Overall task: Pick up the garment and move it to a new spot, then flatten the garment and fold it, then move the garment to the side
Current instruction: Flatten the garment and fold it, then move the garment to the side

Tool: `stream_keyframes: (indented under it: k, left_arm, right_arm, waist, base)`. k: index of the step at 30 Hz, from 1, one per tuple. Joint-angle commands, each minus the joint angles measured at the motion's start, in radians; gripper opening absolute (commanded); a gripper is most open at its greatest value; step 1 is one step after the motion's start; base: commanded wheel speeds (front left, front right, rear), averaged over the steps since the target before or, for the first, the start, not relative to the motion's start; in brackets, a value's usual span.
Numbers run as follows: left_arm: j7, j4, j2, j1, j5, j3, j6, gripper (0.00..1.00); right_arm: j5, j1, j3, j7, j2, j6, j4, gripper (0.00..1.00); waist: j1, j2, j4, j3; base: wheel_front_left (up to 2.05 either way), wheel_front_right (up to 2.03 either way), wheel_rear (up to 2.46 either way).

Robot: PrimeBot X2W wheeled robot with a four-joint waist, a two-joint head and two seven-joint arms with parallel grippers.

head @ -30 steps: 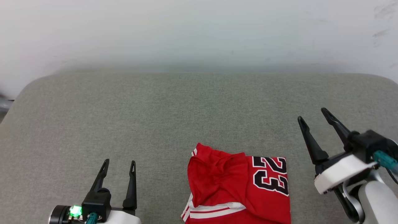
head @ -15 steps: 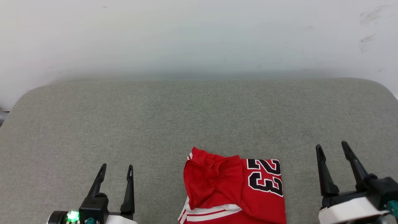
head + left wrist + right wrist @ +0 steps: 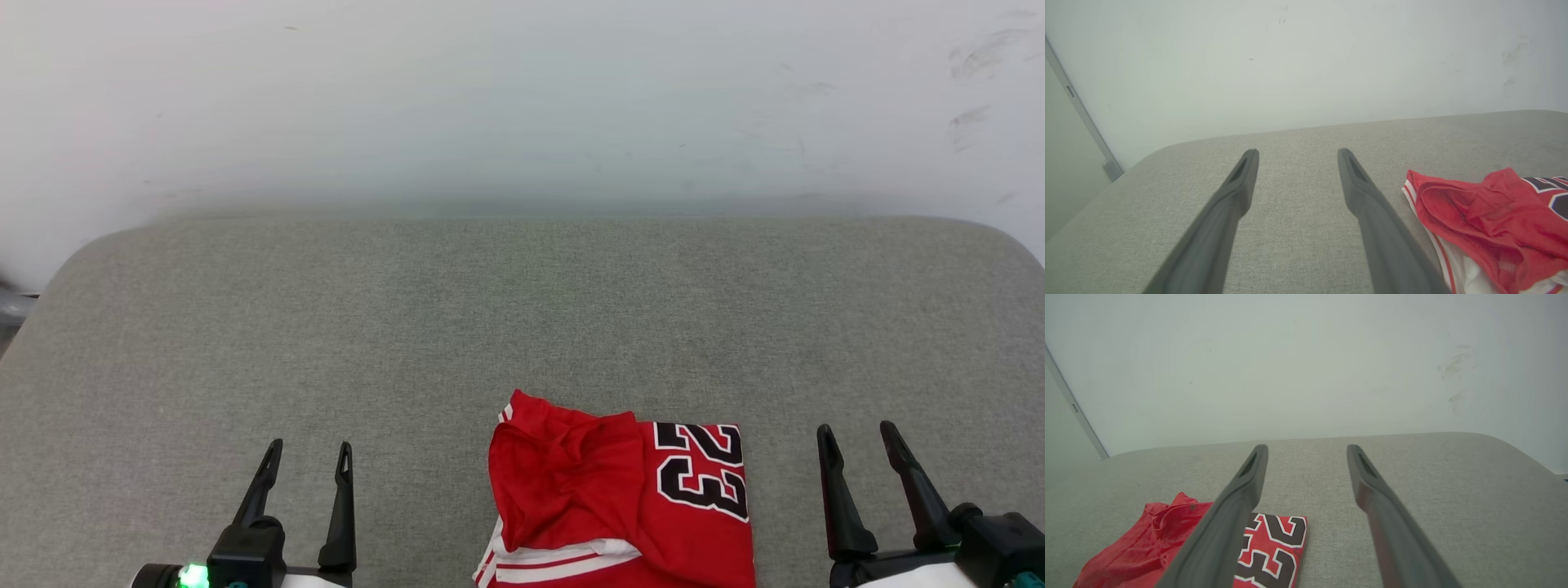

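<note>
Grey pad [image 3: 490, 327], folded garment [image 3: 620, 506], possible door frame [image 3: 1086, 122]

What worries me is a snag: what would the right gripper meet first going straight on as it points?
Likely bare grey cushion, then the wall; the right gripper points past the garment, which lies to its left.

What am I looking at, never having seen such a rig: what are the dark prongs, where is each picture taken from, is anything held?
A two-armed robot. One picture looks down from its head onto a grey fabric surface. The dark prongs are its two grippers: left gripper lower left, right gripper lower right. The other two come from wrist cameras looking along each gripper's fingers. The garment, a red jersey marked 23, lies roughly folded between them. Both grippers are open, holding nothing.
</note>
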Motion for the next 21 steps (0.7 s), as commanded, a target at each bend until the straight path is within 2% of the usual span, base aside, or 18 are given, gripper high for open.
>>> stream_keyframes:
  k: [1,15,21]
  left_arm:
    - [-0.002,0.0,-0.001,0.014,0.0,0.001,-0.002,1.0]
    - [-0.002,0.003,-0.001,0.009,0.003,0.009,-0.001,1.0]
    - [-0.002,0.005,0.004,0.003,0.009,0.006,-0.005,1.0]
  right_arm:
    - [0.004,0.013,-0.001,-0.002,0.004,-0.001,0.008,1.0]
    - [-0.003,-0.003,-0.012,-0.003,0.012,-0.001,0.034,1.0]
    - [0.008,-0.099,-0.031,0.014,-0.042,-0.001,0.023,1.0]
  waist:
    - [0.0001,-0.0001,0.002,-0.001]
    - [0.0001,-0.0001,0.005,-0.002]
    - [0.0001,-0.0001,0.009,0.002]
  base:
    - [0.0,0.0,0.0]
    - [0.0,0.0,0.0]
    - [0.0,0.0,0.0]
